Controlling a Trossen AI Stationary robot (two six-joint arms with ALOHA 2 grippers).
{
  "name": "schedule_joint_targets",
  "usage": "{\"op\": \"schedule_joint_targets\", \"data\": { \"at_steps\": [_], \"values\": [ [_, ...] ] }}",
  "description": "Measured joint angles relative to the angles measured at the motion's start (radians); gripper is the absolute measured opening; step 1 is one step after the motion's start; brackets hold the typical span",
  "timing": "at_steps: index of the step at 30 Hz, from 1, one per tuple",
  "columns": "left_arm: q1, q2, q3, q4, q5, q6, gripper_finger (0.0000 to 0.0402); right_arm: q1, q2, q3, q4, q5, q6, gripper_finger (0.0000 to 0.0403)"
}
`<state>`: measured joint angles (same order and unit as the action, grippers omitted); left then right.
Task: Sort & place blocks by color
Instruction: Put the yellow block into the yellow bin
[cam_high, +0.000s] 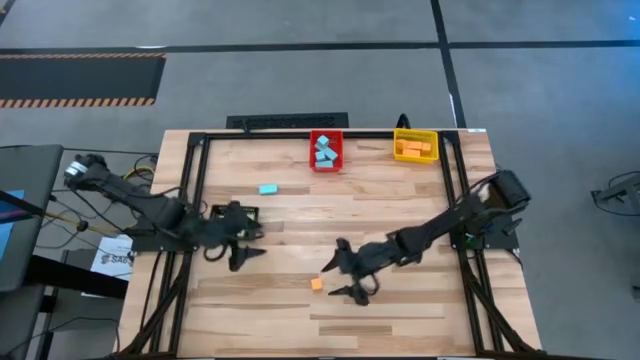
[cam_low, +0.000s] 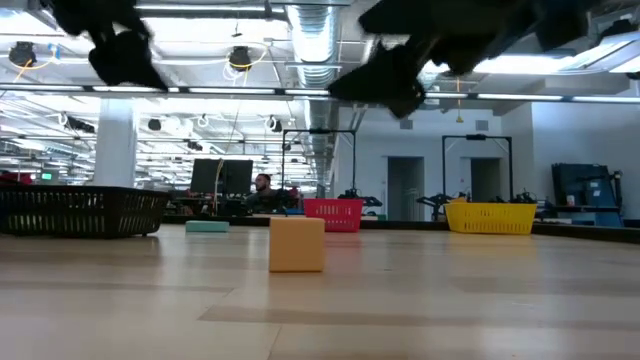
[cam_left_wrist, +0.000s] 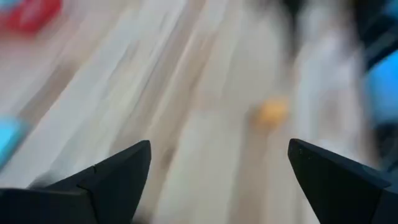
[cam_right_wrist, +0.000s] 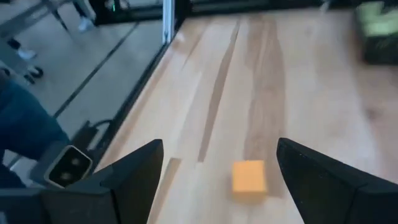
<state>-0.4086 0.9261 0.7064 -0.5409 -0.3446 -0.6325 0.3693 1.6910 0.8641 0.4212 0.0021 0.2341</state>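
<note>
One orange block (cam_high: 316, 284) rests flat on the table in the near middle, and it also shows in the low view (cam_low: 296, 244). My right gripper (cam_high: 335, 275) is open just right of it. In the right wrist view the orange block (cam_right_wrist: 249, 177) lies between and ahead of the spread fingers of my right gripper (cam_right_wrist: 219, 155), untouched. My left gripper (cam_high: 250, 245) is open above the table's left part and holds nothing. Its blurred wrist view shows the orange block (cam_left_wrist: 272, 112) far ahead. A light blue block (cam_high: 268, 188) lies alone farther back.
A red bin (cam_high: 326, 150) with light blue blocks and a yellow bin (cam_high: 415, 146) with orange blocks stand at the far edge. A black bin (cam_low: 80, 210) sits at the left, partly under my left arm. Bare wood lies around the orange block.
</note>
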Motion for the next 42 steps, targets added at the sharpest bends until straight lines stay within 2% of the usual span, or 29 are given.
{"op": "schedule_joint_targets", "data": {
  "at_steps": [3,7,13,17,26,30,33,35,36,39,42],
  "values": [
    [-0.081,-0.016,-0.112,0.338,-0.124,0.031,0.0366,0.013,0.110,0.065,-0.001,0.019,-0.016,0.0334],
    [-0.129,0.035,-0.179,0.520,-0.203,0.070,0.0366,0.032,0.237,0.160,-0.014,0.083,-0.082,0.0334],
    [-0.130,0.129,-0.188,0.536,-0.220,0.025,0.0366,0.027,0.335,0.229,-0.046,0.107,-0.060,0.0333],
    [-0.130,0.159,-0.188,0.567,-0.221,0.012,0.0366,0.024,0.358,0.228,-0.065,0.191,-0.051,0.0330],
    [-0.128,0.173,-0.187,0.590,-0.236,0.009,0.0366,0.015,0.382,0.227,-0.139,0.154,-0.048,0.0302],
    [-0.128,0.173,-0.187,0.601,-0.239,0.010,0.0366,0.015,0.407,0.229,-0.087,0.159,0.009,0.0257],
    [-0.128,0.173,-0.187,0.604,-0.242,0.010,0.0366,0.008,0.408,0.228,-0.077,0.161,0.068,0.0191],
    [-0.128,0.173,-0.187,0.605,-0.243,0.015,0.0366,0.006,0.397,0.229,-0.087,0.135,0.100,0.0134],
    [-0.128,0.173,-0.187,0.604,-0.244,0.018,0.0366,0.000,0.391,0.229,-0.095,0.118,0.111,0.0118],
    [-0.128,0.173,-0.187,0.606,-0.245,0.037,0.0366,-0.017,0.355,0.226,-0.135,0.020,0.171,0.0122],
    [-0.128,0.173,-0.187,0.604,-0.243,0.053,0.0366,-0.029,0.286,0.226,-0.189,-0.003,0.213,0.0122]
  ]
}}
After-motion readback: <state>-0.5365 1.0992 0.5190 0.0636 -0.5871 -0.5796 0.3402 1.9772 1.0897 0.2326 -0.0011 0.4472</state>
